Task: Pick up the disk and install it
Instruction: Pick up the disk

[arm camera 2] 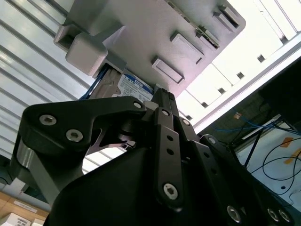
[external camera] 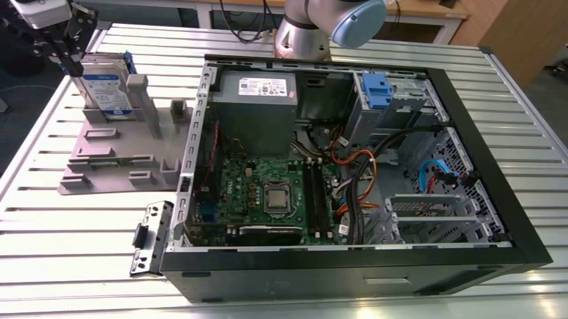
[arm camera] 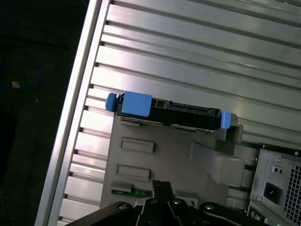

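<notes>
exterior view: high above table [external camera: 71,232]; both wrist views v. close, share stand [arm camera: 155,155].

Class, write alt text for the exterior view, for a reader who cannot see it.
A disk in a blue bracket stands upright in a grey stand on a slatted metal table, the end effector close above it. At the exterior view's right lies an open computer case, motherboard exposed.

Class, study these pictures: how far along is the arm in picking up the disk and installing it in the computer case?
Done: nothing yet. The disk stands upright in the grey stand, outside the open computer case. In hand: the claw is close to the disk's upper edge; whether it grips cannot be told. Left: both pick-up and installation.
</notes>
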